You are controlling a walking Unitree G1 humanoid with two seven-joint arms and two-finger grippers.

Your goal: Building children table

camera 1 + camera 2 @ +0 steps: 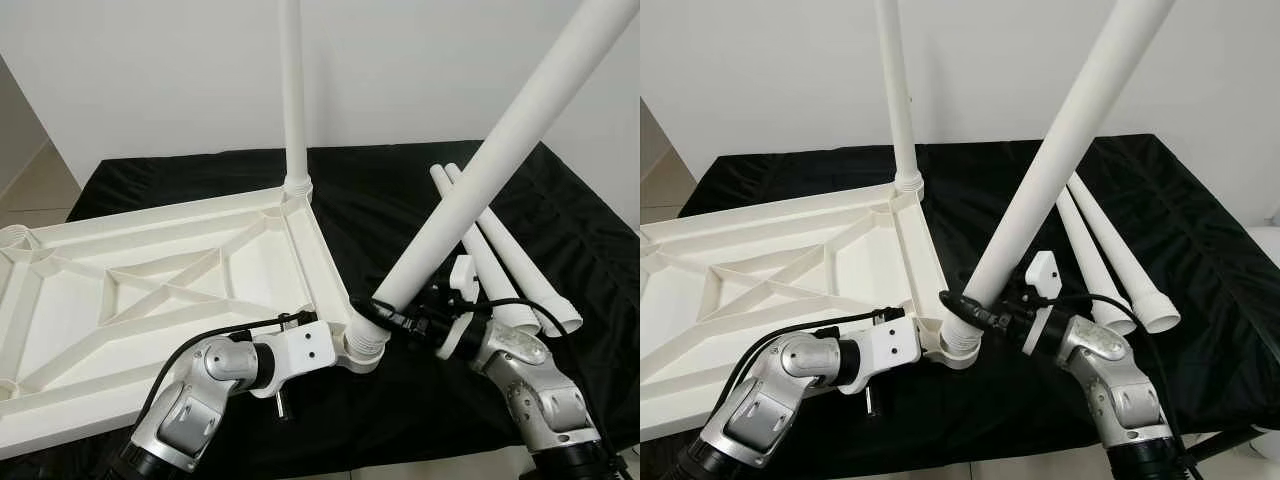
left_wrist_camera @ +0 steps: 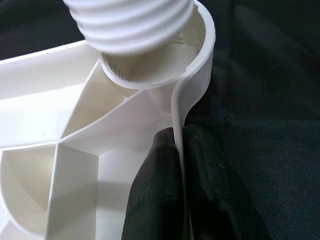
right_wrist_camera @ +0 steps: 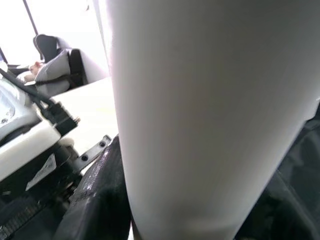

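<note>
Left gripper (image 2: pixel 182 165) pinches the rim of the inverted table top (image 1: pixel 150 300) beside its near-right corner socket (image 1: pixel 365 345); right gripper (image 1: pixel 985 315) clasps the leg (image 1: pixel 480 170) just above its threaded end. The leg's long axis tilts up and rightward, so cross-threading is likely unless it is righted. Spare legs (image 1: pixel 510 270) lie on the tabletop's right side.

Head stereo eyes look down at the tabletop (image 1: pixel 150 300); wrist cameras sit close.

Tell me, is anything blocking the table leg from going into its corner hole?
Nothing visible. The right gripper holds the tilted leg, threaded end at the corner socket; the left gripper pinches the tabletop rim.
</note>
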